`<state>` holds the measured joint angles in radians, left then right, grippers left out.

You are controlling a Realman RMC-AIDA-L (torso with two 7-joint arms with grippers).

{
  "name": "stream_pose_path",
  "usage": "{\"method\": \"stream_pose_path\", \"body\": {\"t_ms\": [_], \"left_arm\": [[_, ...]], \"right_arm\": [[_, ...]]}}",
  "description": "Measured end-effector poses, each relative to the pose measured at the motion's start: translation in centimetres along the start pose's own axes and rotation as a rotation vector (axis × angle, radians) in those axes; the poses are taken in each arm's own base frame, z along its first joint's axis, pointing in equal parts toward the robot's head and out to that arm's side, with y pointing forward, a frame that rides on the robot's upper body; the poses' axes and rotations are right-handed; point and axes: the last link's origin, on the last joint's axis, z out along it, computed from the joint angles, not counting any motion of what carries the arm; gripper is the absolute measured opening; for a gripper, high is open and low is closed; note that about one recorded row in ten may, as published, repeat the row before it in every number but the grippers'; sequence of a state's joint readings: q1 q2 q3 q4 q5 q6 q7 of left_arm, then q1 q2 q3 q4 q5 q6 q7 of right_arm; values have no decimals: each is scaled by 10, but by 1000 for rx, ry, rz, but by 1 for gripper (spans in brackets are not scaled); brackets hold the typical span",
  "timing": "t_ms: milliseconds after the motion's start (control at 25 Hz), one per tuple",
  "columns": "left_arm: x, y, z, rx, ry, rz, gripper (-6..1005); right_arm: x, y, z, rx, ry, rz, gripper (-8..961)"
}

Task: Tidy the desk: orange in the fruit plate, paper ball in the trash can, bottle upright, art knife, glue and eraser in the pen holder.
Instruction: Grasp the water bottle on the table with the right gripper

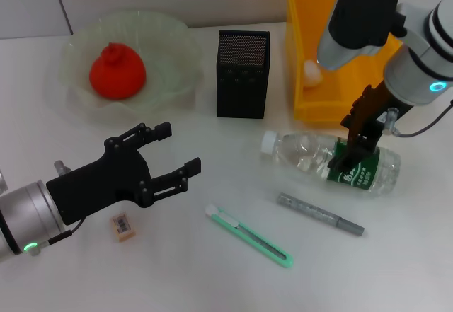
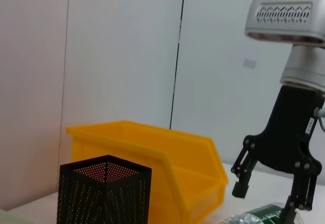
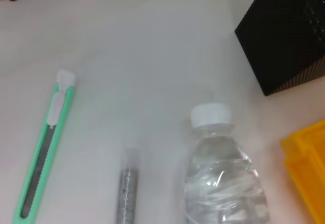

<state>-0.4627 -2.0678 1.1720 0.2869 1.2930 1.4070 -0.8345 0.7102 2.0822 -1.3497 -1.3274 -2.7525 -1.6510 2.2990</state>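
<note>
right pincer [image 1: 357, 139]: spread wide over lying bottle [image 1: 318, 158] (label end) | left pincer [image 1: 173, 155]: wide, idle

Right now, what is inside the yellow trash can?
Inside the trash can, the head view shows a small white crumpled paper ball against the left wall. The right arm covers much of the interior, so anything beneath it cannot be seen.

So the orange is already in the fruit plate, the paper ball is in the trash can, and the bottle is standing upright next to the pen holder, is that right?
Not quite. The bottle is not upright: the head view shows it lying on its side, white cap pointing toward the pen holder, with the right gripper over its green label. The rest holds: the orange sits in the fruit plate, and the paper ball is in the trash can.
</note>
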Motion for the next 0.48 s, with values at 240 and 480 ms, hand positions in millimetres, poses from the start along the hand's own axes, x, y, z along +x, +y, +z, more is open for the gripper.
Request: {"method": "stream_pose_path", "body": {"t_ms": [240, 480], "left_arm": [[0, 0, 0, 0, 0, 0, 762], [0, 0, 0, 0, 0, 0, 760]], "right_arm": [[0, -1, 15, -3, 14, 0, 825], [0, -2, 26, -10, 20, 8, 825]]}}
